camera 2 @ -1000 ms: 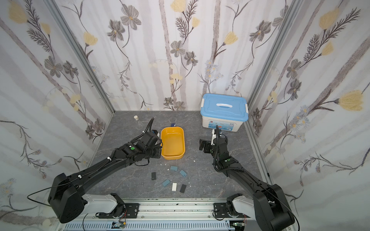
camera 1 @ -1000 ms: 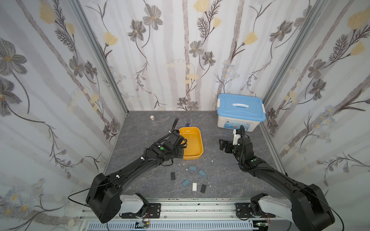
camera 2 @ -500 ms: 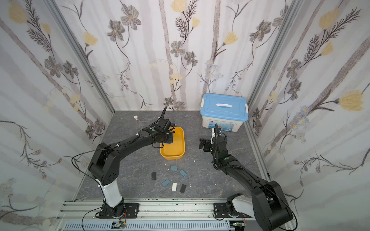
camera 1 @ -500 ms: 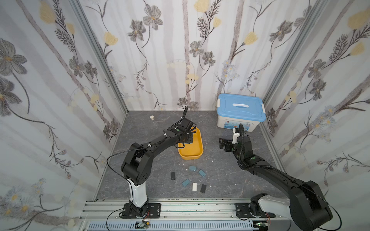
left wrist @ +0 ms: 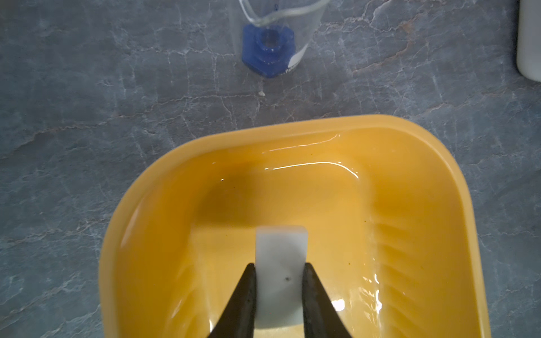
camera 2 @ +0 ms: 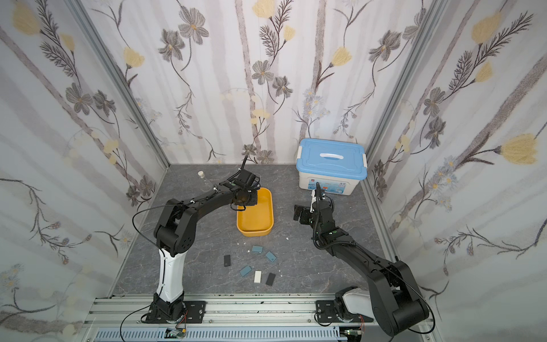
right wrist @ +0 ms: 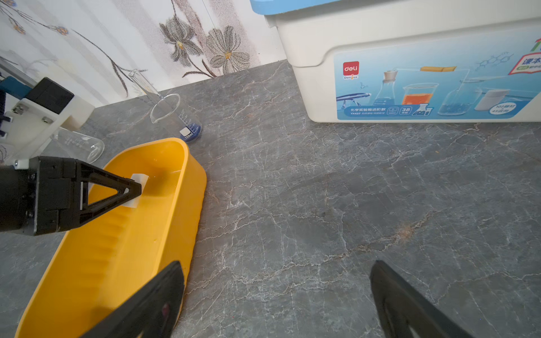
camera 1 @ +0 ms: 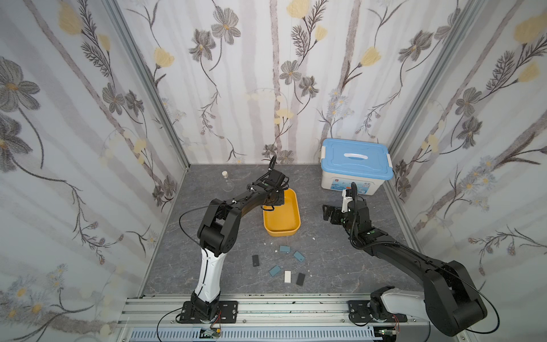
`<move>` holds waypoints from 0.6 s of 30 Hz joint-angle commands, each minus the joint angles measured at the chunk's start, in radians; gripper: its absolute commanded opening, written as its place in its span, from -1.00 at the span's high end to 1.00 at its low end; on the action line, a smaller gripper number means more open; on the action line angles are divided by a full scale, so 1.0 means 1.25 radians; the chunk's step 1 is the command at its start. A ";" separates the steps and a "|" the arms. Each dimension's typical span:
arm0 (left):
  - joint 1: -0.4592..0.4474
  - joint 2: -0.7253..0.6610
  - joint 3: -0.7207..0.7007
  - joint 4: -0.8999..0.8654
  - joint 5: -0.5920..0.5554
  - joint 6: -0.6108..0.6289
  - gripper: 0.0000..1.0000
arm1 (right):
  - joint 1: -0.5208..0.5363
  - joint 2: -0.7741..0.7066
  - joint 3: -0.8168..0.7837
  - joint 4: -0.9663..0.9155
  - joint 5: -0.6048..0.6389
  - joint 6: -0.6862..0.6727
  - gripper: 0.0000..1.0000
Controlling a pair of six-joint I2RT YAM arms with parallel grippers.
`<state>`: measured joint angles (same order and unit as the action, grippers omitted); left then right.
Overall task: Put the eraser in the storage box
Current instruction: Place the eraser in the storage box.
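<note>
The eraser (left wrist: 281,254) is lost to me in both top views, covered by the left arm (camera 1: 236,204) at the 11 o'clock corner of the storage box (camera 1: 281,214). In the left wrist view its near end shows just inside the frame edge. It is a white block pinched on its two long sides by the left jaws (closed tight on it). They hold it over the box's 12 o'clock end, long axis running straight out along the jaws, free end aimed at that end wall. The right jaws gape wide, empty, over the tabletop (camera 1: 325,263) at the box's 3 o'clock.

Eraser (left wrist: 281,251) over storage box (left wrist: 322,137)
</note>
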<state>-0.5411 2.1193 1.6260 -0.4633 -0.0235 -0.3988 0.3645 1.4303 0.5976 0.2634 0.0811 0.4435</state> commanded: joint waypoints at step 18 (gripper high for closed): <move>0.019 0.091 0.058 -0.004 -0.046 -0.060 0.43 | -0.006 0.029 0.024 0.012 -0.002 -0.016 -0.99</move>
<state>-0.5201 2.2230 1.6871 -0.4606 -0.0605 -0.4526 0.3595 1.4631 0.6167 0.2630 0.0772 0.4278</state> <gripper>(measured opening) 0.287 0.996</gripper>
